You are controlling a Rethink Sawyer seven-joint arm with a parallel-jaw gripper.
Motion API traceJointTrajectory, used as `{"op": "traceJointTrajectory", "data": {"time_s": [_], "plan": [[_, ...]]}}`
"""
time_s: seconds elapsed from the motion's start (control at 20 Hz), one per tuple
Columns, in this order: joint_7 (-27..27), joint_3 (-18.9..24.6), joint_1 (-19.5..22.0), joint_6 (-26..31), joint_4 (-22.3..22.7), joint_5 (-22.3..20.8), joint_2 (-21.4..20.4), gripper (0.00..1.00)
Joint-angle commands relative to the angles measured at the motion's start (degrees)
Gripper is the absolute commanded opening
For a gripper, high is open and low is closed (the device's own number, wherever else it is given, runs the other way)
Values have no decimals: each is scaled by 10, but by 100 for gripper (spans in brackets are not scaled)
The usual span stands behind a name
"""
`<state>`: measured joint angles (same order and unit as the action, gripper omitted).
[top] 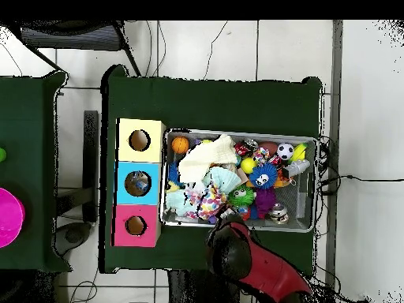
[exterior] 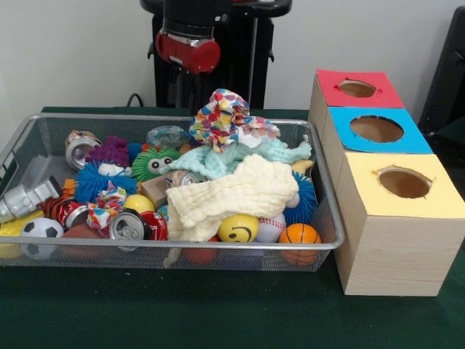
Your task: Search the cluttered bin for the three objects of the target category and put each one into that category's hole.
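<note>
Wire mesh is forming the bin, which is being kept crammed with cloths, balls, crushed cans and fuzzy toys. A cream cloth is being draped over the middle, with a multicoloured cloth and a mint one behind it. Just beside the bin, a wooden box is being offered with a red hole, a blue hole and a yellow hole. Little seems to be done yet: which category is being sought cannot be told. The arm is being held at the bin's edge; the claw's state cannot be told.
</note>
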<state>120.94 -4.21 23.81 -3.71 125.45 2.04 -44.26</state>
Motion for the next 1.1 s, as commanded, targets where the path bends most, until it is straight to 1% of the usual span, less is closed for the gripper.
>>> {"op": "traceJointTrajectory", "data": {"time_s": [0.05, 0.35, 0.5, 0.6, 0.8, 0.9, 1.1], "plan": [[64, 38, 2, -23, -96, 8, 42, 100], [61, 36, 14, -59, -122, -9, 84, 100], [60, 43, 26, -74, -134, -20, 102, 100], [61, 45, 28, -78, -138, -21, 110, 100], [67, 41, 20, -80, -129, -17, 108, 100], [67, 35, 14, -76, -127, -13, 108, 100], [53, 21, 4, -23, -122, -3, 98, 100]]}}
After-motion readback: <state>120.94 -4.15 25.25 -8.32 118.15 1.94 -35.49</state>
